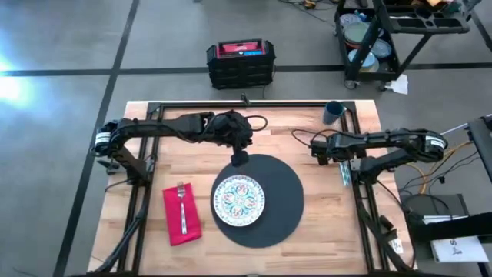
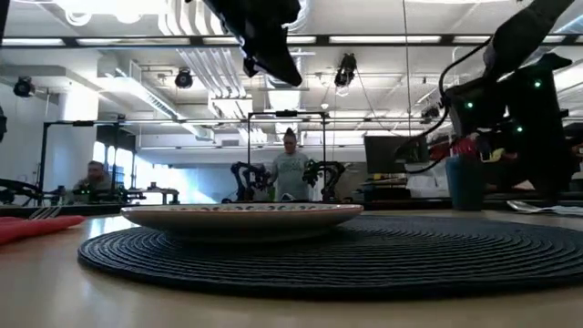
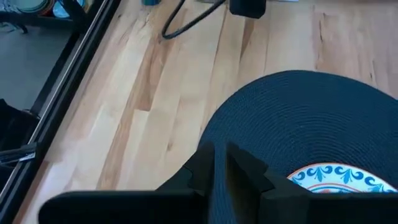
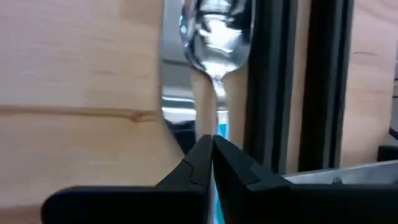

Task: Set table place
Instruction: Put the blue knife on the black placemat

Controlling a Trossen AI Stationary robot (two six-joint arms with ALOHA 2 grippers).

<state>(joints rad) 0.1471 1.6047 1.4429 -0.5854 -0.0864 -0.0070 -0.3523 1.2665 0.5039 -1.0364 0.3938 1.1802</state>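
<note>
From above, the left gripper [image 1: 240,158] hovers at the mat's [image 1: 284,201] twelve o'clock edge, with the plate [image 1: 238,200] at nine o'clock on the mat. The left wrist view shows its fingers [image 3: 205,168] slightly apart, holding nothing. In the right wrist view, the right gripper [image 4: 212,149] is closed over the spoon [image 4: 216,37] by the table's [image 4: 74,74] rail.

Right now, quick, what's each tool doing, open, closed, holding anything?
Left tool: slightly open, empty, above the mat's far edge.
Right tool: closed, over the spoon; a grip on it cannot be told.

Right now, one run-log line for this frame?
placed: plate on mat, fork on napkin | left gripper: slightly open, over mat | right gripper: shut, at spoon | cup: unplaced
</note>
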